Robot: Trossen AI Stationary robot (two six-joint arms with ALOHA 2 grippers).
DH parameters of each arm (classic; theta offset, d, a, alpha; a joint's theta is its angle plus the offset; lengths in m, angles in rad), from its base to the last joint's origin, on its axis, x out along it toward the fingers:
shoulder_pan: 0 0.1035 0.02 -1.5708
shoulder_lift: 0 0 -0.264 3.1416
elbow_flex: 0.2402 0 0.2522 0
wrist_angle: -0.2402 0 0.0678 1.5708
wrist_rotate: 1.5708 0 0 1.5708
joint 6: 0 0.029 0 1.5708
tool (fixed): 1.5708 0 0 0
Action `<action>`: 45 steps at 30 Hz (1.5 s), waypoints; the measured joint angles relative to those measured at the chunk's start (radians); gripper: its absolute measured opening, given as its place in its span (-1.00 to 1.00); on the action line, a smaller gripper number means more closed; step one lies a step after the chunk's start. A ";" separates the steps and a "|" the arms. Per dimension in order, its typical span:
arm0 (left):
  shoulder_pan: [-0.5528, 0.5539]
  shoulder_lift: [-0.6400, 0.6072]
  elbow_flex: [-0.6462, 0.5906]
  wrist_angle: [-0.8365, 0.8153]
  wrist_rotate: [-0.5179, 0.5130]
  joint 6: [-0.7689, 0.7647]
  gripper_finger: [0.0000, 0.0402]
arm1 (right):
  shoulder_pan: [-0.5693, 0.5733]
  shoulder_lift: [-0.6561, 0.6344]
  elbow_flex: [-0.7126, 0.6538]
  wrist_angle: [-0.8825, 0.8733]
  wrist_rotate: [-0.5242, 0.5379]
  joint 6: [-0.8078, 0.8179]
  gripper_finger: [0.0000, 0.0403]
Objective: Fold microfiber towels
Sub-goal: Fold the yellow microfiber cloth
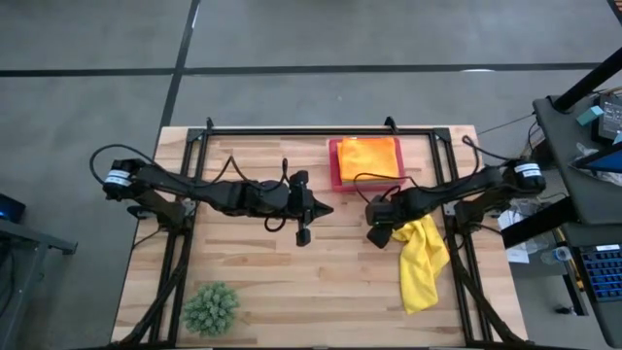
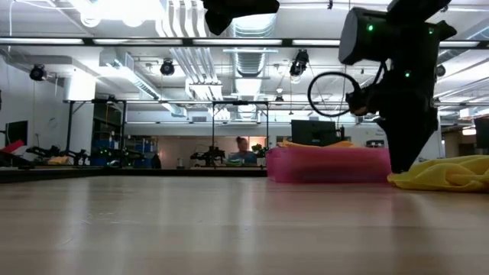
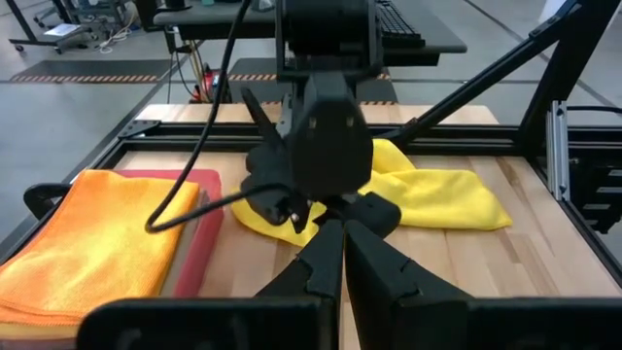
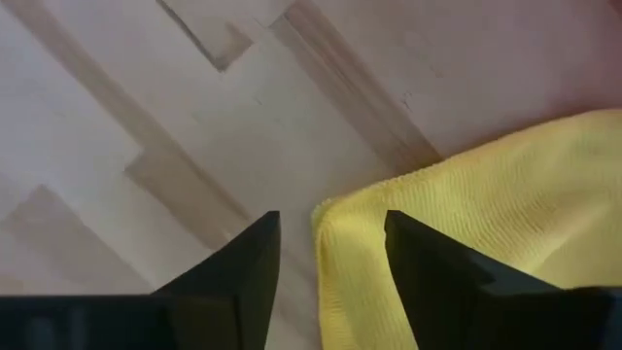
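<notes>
R gripper (image 4: 326, 255) is down at the table (image 1: 292, 282), fingers apart, with the corner of a yellow towel (image 4: 466, 233) lying between them; not clamped on it, cloth just sits flat on the wood. From above, that towel (image 1: 423, 264) trails away from the R gripper (image 1: 377, 233) toward the table's front-right, rumpled, not folded. Low view shows it as a low heap (image 2: 447, 174) beside the R arm.

L gripper (image 1: 303, 233) hangs over the table's middle, fingers (image 3: 374, 258) pressed together, holding nothing, apart from the R gripper w/ bare wood between.

Pink tray (image 1: 335, 165) sits at the back, center-right, w/ an orange towel (image 1: 369, 156) folded on top; a yellow edge shows under it in the L wrist view (image 3: 24, 309). Tray is just behind the R gripper.

Green plant ball (image 1: 210, 308) at front-left, well apart from both arms.
</notes>
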 joint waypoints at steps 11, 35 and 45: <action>0.000 0.000 0.000 0.000 0.000 0.000 -1.00 | 0.003 0.101 0.001 0.021 0.023 -0.028 -0.36; -0.097 -0.014 -0.248 0.251 0.003 -0.052 -1.00 | 0.056 0.048 0.173 0.104 0.017 -0.444 -0.96; -0.130 -0.083 -0.348 0.258 -0.001 -0.055 -1.00 | 0.057 0.051 0.286 0.328 -0.065 -0.774 -0.96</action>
